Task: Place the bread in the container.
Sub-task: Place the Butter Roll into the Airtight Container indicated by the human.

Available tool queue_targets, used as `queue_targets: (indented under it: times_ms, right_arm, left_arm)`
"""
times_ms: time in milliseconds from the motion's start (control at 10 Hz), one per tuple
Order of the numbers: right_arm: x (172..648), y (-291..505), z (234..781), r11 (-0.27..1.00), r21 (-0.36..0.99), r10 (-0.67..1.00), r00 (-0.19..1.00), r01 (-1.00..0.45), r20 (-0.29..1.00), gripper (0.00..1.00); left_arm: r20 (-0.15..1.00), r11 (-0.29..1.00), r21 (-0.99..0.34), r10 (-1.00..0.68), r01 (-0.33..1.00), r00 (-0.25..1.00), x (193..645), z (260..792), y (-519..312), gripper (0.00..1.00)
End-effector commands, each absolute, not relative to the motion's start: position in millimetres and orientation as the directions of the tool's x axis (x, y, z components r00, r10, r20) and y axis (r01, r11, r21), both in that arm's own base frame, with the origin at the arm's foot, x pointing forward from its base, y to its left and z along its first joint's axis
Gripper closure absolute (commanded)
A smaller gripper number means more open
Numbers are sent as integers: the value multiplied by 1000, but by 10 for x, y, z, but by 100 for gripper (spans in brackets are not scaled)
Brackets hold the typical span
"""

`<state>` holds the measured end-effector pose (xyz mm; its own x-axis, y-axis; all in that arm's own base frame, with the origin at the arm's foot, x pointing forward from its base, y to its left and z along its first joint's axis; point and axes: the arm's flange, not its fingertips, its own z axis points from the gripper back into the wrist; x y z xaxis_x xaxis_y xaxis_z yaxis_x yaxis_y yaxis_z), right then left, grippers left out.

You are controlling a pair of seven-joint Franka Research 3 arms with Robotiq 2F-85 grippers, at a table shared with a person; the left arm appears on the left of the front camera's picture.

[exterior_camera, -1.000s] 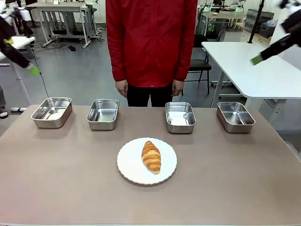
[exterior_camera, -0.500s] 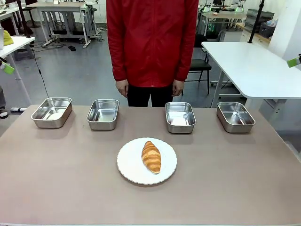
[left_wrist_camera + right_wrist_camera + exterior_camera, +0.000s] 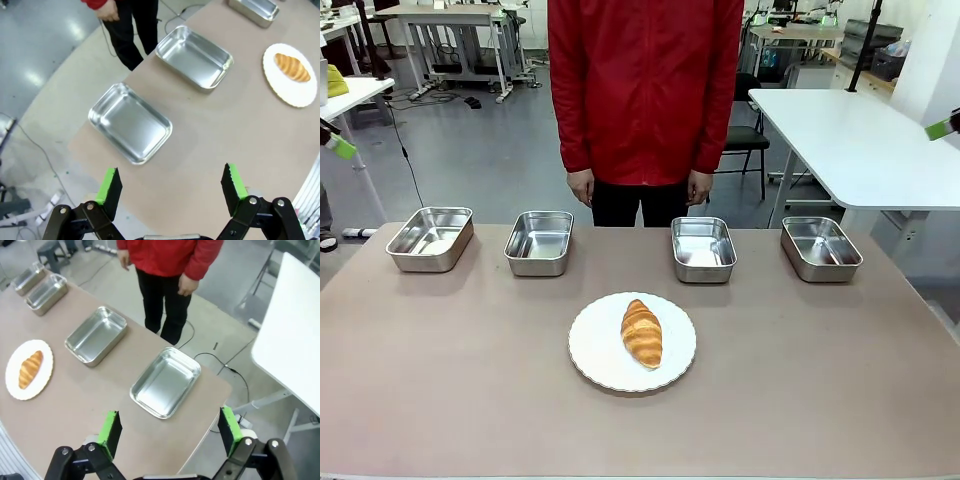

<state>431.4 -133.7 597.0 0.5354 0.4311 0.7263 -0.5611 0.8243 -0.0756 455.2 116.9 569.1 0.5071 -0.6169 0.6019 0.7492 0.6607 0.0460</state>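
Biggest worry here is the grab itself. The bread (image 3: 642,333) looks soft and flaky, so jaws that pinch too hard would probably crush it, and too light a pinch could let that rounded shape slip out on the way over. It sits lengthwise on a white plate (image 3: 595,350), so a fingertip coming in low could clip the rim and shove the whole plate across the table (image 3: 440,400).

2nd issue: there are 4 lookalike pans in a row at the far side, the left-end pan (image 3: 430,238), left-middle pan (image 3: 540,242), right-middle pan (image 3: 703,249) and right-end pan (image 3: 820,248), and nothing visible says which 1 is meant. The person (image 3: 642,100) just stands behind the 2 middle ones with hands hanging down, not pointing. A drop into either middle pan would also bring an arm close to those hands.

As for the jaws: the left gripper (image 3: 171,182) is spread fully wide and holds nothing. The right gripper (image 3: 169,422) is also wide apart and empty. Both hang high, out past the table's ends, well apart from the bread. It lies on the plate in the middle of the table, nearer the robot than the pans, nowhere near between either pair of fingers.
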Motion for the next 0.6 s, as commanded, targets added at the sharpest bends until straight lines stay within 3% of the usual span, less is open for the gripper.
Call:
queue_targets:
  times_ms: [0,500]
  right_arm:
    - [4458,-1714,6119,828,-74,415,518,-556,748,0]
    - [4506,-2128,6130,844,6,331,530,-537,781,0]
  left_arm:
    - [640,677,13,-571,736,514,4554,5760,1505,0]
    - [755,738,-16,-434,674,492,4361,5985,1878,0]
